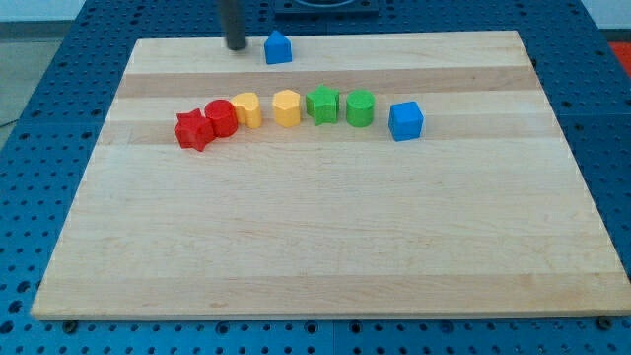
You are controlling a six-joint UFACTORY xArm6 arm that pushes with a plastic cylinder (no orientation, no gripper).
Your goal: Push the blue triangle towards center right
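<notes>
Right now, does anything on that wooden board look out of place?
Only the blue triangle: it sits alone near the view's top edge, apart from the row of seven blocks below. My tip stands just to its left. Nothing looks damaged or toppled.

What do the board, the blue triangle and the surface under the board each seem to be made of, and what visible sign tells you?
Board: pale wood, smooth matte finish; grain lines and plank-like bands show.
Blue triangle: probably plastic; even saturated colour, slight sheen, no grain.
Blue surface under the board: likely painted metal; a regular grid of small holes covers it.
My tip, just to the triangle's left in the view: dark, material unclear.
</notes>
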